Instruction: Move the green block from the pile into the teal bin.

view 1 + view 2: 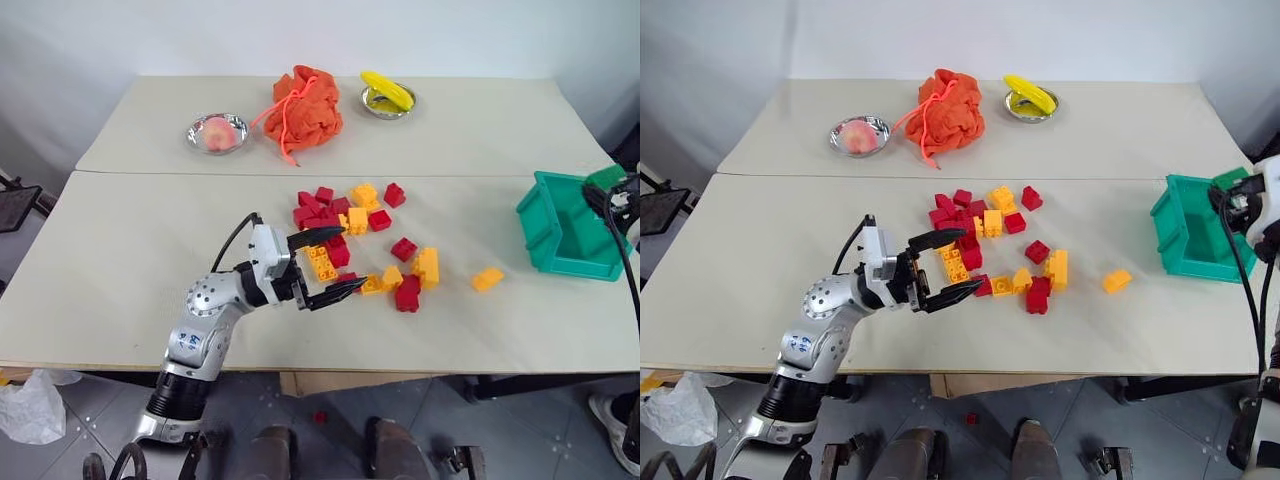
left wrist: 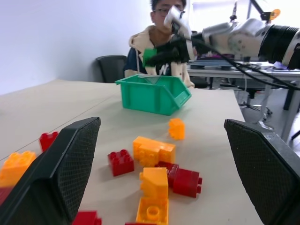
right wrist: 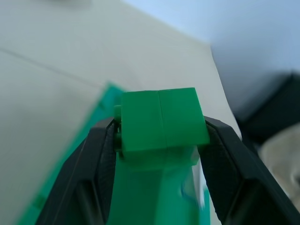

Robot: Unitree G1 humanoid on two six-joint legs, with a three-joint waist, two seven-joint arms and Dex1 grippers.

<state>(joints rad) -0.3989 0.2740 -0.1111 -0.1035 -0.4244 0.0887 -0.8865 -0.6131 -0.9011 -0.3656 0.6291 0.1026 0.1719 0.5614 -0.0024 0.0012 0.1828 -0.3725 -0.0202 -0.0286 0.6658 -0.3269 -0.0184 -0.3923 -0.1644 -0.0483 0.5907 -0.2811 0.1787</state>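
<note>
Near the table's front edge the left gripper (image 1: 328, 265) hangs spread beside the pile (image 1: 365, 240) – bricks clutter mid-table. By the right edge, the right gripper (image 3: 159, 140) pinches the green block (image 3: 161, 119) over the teal bin (image 1: 565, 230). Far edge – an orange bag (image 1: 303, 108) between two bowls (image 1: 217, 133).

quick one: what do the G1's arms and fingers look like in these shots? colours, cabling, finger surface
The left arm has silver-grey rounded metal links with small screw holes, a black ribbed collar near its base and a black cable looping over the wrist. The left gripper carries two black tapered fingers with finely textured, mesh-like inner pads. The right arm is also silver-grey with a black ribbed section and black cables, ending in matching black fingers.
</note>
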